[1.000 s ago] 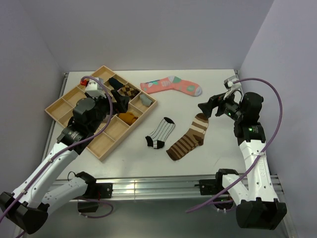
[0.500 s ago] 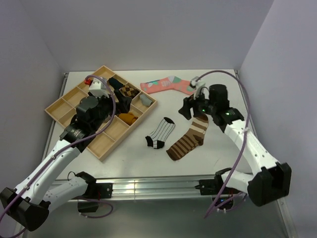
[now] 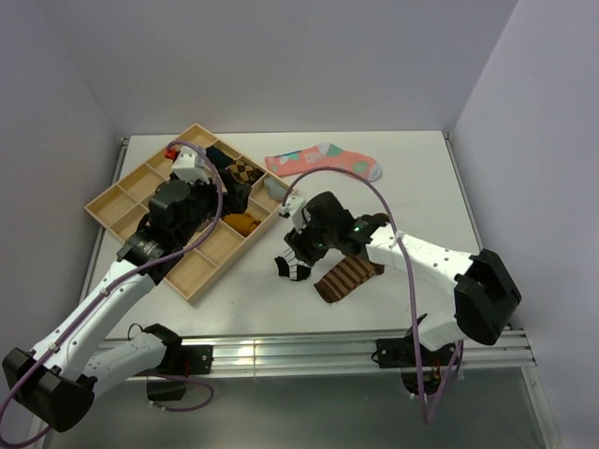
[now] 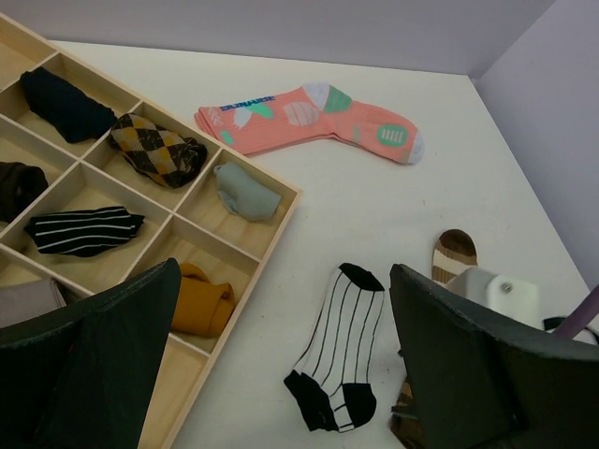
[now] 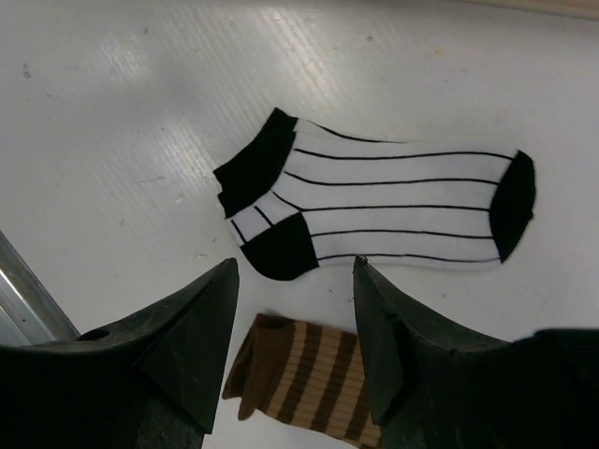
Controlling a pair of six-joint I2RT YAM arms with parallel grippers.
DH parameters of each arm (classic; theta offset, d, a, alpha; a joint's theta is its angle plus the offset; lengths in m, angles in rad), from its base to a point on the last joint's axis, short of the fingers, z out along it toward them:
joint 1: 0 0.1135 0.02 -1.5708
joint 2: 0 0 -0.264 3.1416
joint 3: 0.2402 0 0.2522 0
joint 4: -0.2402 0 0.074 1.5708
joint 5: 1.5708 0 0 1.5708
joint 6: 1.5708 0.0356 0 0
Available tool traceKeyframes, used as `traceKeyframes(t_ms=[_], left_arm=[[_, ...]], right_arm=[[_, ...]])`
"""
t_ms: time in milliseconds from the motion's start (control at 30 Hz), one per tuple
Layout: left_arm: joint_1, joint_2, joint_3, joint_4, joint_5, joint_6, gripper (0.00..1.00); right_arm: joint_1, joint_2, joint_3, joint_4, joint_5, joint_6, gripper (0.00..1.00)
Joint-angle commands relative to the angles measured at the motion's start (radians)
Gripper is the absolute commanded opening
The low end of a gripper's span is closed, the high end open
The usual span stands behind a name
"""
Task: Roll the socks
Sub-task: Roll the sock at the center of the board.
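Swung left from the right edge, my right claw [image 5: 295,271] hangs above the white sock [image 5: 393,201], jaws apart, empty.

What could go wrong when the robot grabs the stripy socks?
1. The right pincer hangs open over the spot where the white sock and the brown sock lie close together. It might pinch both, or the wrong one.
2. Both socks lie flat on the table, so the pincer might only scrape and bunch the cloth instead of getting a good hold.
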Motion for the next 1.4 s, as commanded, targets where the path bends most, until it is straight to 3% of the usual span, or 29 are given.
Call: traceKeyframes(t_ms=[0, 300, 767, 1233, 1367], left_arm=[[0.0, -0.017, 0.011, 0.007, -0.009, 0.013, 1.0], [0.0, -0.02, 0.01, 0.001, -0.032, 0.018, 0.99], [0.002, 0.006, 0.014, -0.002, -0.023, 0.01, 1.0], [0.002, 0.026, 0.017, -0.005, -0.024, 0.007, 0.99], [0.0, 0.015, -0.013, 0.001, -0.088, -0.055, 0.99]], right_arm=[[0.058, 0.054, 0.037, 0.032, 0.068, -0.014, 0.59], [0.193, 0.198, 0.06, 0.058, 0.116, -0.023, 0.52], [0.232, 0.298, 0.08, 0.08, 0.139, -0.008, 0.43], [0.232, 0.396, 0.068, 0.097, 0.176, -0.058, 0.43], [0.206, 0.35, 0.06, 0.051, 0.102, -0.11, 0.32]])
